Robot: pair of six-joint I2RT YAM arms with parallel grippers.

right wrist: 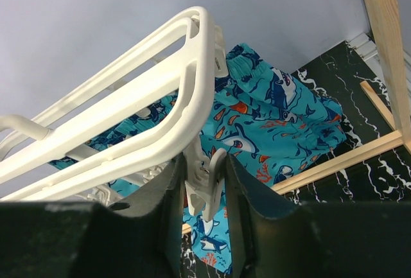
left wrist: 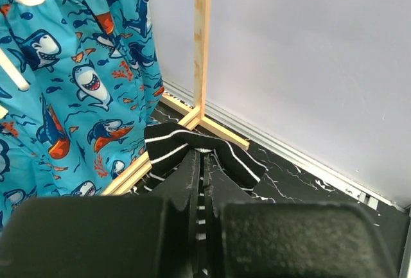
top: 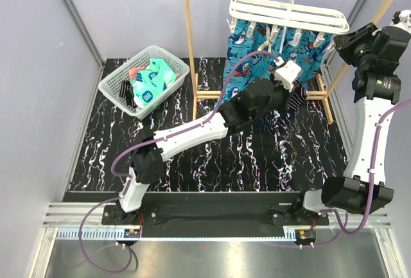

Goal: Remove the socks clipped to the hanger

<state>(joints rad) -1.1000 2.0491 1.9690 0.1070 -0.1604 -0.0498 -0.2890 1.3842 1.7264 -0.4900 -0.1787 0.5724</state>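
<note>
The white slatted hanger (top: 257, 8) hangs by its hook from the wooden rack; its frame also shows in the right wrist view (right wrist: 128, 104). My left gripper (top: 294, 88) is below the hanger and shut on a black-and-white striped sock (top: 298, 100). In the left wrist view that sock (left wrist: 168, 144) fans out past the closed gripper (left wrist: 204, 162). My right gripper (top: 338, 39) is at the hanger's right end. Its jaws press both sides of a white dangling clip (right wrist: 209, 185), with no sock visible in it. Teal-green (top: 149, 85) and coral-pink socks (top: 135, 71) lie in the basket.
A white mesh basket (top: 168, 60) stands at the back left. A blue shark-print cloth (top: 247, 47) hangs behind the hanger. The tall wooden rack (top: 189, 47) has floor rails (left wrist: 212, 127) near the sock. Grey walls enclose the black marbled table (top: 244, 156).
</note>
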